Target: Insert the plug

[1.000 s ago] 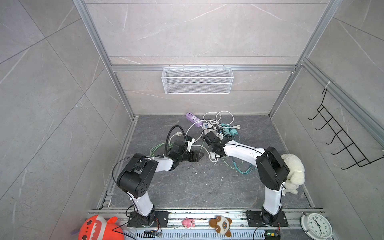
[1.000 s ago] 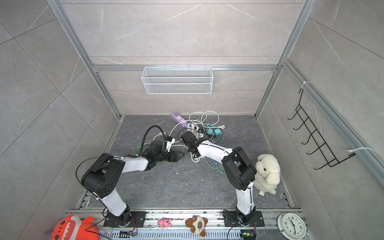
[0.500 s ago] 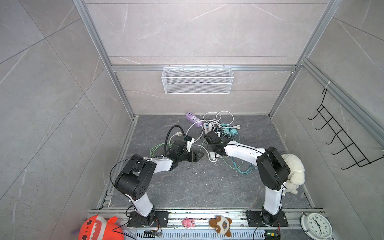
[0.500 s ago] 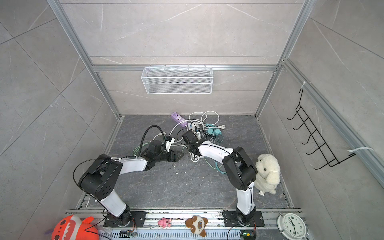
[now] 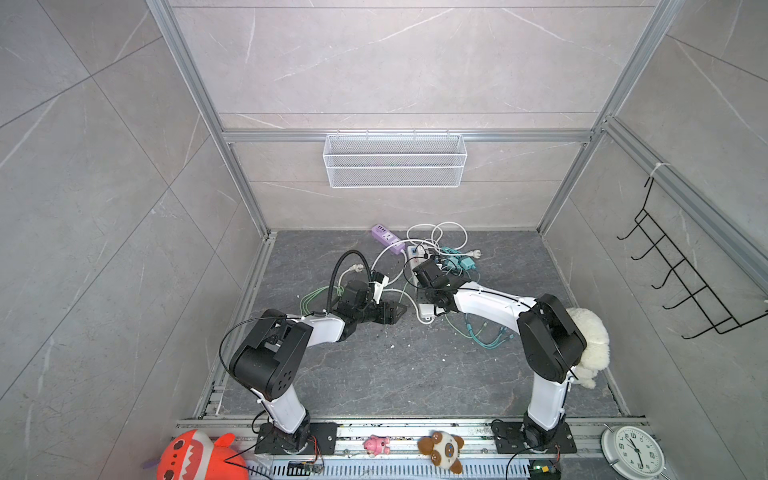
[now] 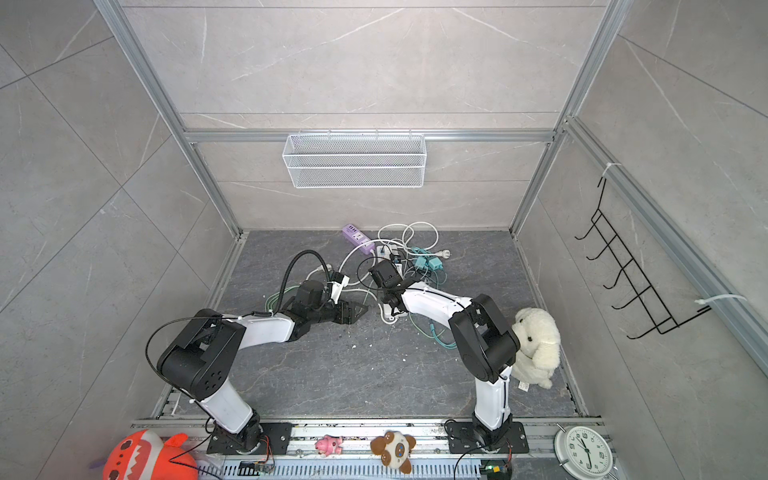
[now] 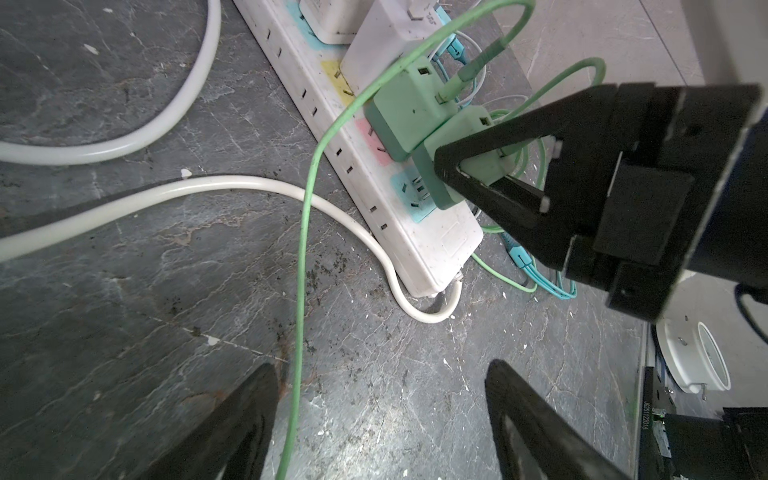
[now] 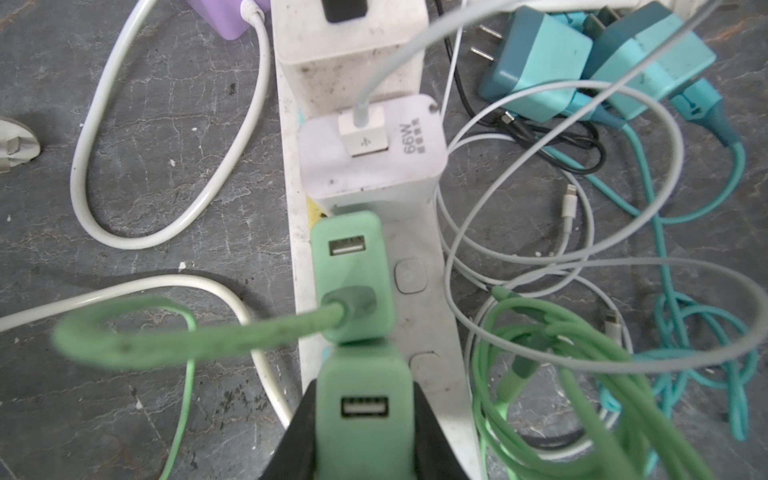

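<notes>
Green plug (image 8: 361, 374) pinched in right claw (image 8: 362, 432), tilted at the blue end socket (image 7: 409, 195) of the power strip (image 7: 432, 245), left claw (image 7: 380, 370) spread open, wire basket (image 5: 395, 166) on back wall (image 5: 395, 83), dark stone counter (image 5: 415, 374).

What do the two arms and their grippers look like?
The left arm and right arm have white links and bulky black joints. A black cable loops over the left wrist. The left gripper and right gripper have black, pointed, wedge-shaped fingers.
</notes>
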